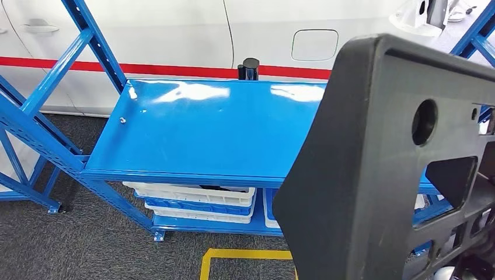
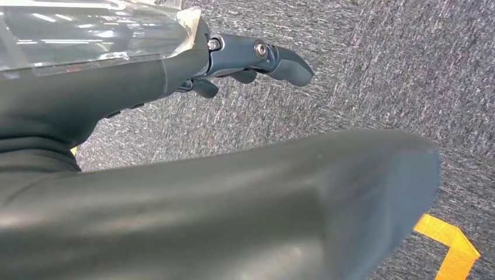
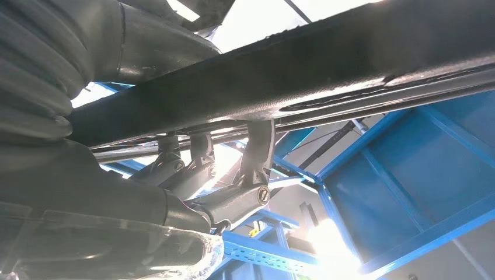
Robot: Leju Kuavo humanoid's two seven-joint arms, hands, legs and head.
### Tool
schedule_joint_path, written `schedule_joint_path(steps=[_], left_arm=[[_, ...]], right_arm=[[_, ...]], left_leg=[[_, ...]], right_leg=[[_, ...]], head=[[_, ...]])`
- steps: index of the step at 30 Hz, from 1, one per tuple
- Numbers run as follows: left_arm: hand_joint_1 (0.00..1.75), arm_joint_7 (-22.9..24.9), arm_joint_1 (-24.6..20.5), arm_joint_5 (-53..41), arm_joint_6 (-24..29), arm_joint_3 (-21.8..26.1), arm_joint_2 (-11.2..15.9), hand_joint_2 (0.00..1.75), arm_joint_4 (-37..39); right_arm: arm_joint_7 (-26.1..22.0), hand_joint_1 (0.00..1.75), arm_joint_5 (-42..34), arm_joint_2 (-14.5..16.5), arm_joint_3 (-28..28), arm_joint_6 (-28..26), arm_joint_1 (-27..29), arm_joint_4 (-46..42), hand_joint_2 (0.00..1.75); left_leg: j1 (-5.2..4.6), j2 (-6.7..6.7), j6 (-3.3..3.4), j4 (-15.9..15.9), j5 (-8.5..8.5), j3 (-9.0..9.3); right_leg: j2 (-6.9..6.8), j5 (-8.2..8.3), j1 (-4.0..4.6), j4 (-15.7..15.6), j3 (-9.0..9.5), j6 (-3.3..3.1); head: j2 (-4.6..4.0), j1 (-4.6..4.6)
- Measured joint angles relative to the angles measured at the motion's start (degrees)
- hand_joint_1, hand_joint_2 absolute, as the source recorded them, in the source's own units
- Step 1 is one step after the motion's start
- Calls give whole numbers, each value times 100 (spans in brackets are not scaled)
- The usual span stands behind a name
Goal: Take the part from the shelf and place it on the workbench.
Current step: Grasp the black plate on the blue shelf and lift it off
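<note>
Part: black plastic panel (image 1: 379, 175) is standing near right, long axis tilting up-right | right hand (image 3: 210, 175) is gripping its edge from beneath, apparently | left hand (image 2: 257, 61) is hanging, holding nothing | blue shelf (image 1: 198, 128) lying far left

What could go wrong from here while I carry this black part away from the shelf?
The big black part fills much of the head view, so obstacles on that side may go unseen. It hangs close to the blue shelf frame; a swing could clip a post. The right hand hooks its fingers over one edge only, while the left hand holds nothing, so the part might tilt or slip.
</note>
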Motion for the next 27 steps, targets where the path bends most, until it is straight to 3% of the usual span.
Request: schedule_joint_path(steps=[7,10,12,14,15,16,17,19,20,22,25,27], left_arm=[[0,1,1,48,-20,10,2,0,0],[0,3,-1,63,-25,16,-6,0,0],[0,6,-3,66,-31,19,-16,0,0],[0,9,-2,66,-35,22,-26,0,0],[0,10,0,66,-37,23,-31,0,0],[0,11,0,65,-38,24,-36,0,0],[0,11,0,65,-42,24,-37,0,0],[0,11,0,64,-50,24,-37,0,0],[0,11,-2,62,-52,24,-33,0,-1],[0,13,-4,56,-52,24,-26,0,-2],[0,17,-3,53,-49,24,-25,0,-2],[0,17,-4,49,-47,24,-24,0,-2]], right_arm=[[4,175,-16,44,11,27,-27,0,175],[7,175,-20,42,20,46,-44,2,175],[10,175,-26,33,21,54,-67,6,175],[12,175,-34,28,22,56,-83,17,175],[12,175,-38,28,23,56,-82,25,175],[12,175,-40,28,23,56,-78,33,175],[12,175,-41,28,24,55,-76,40,175],[12,175,-41,28,24,54,-75,46,175],[12,175,-41,31,26,53,-71,49,175],[12,175,-43,36,27,45,-56,58,175],[11,175,-50,44,28,38,-33,63,175],[10,175,-49,45,29,37,-33,62,175]], left_leg=[[-18,-2,57,55,-27,-17],[17,8,129,-42,49,32],[67,28,181,-139,118,75],[73,43,194,-146,129,71],[78,46,192,-144,128,70],[87,47,184,-140,123,74],[103,44,167,-134,114,82],[144,31,88,-85,66,99],[146,19,35,-39,31,90],[124,2,-46,33,-12,54],[135,-2,-97,83,-57,21],[153,4,-131,434,-303,-137]], right_leg=[[-1,13,-42,-15,14,16],[-4,-5,-33,-4,9,50],[-11,-204,-13,347,-150,23],[-14,-525,-13,1122,-488,-1],[-15,-629,-17,1444,-630,13],[-15,-648,-26,1576,-684,51],[-18,-565,-40,1442,-610,108],[-30,-271,-89,668,-216,249],[-22,-168,-99,318,-34,276],[10,-127,-98,46,108,207],[34,-133,-91,93,75,59],[30,-128,-94,91,70,-37]], head=[[0,-2],[0,1],[0,22],[0,40],[0,45],[0,44],[0,46],[0,50],[0,66],[0,83],[0,57],[0,42]])
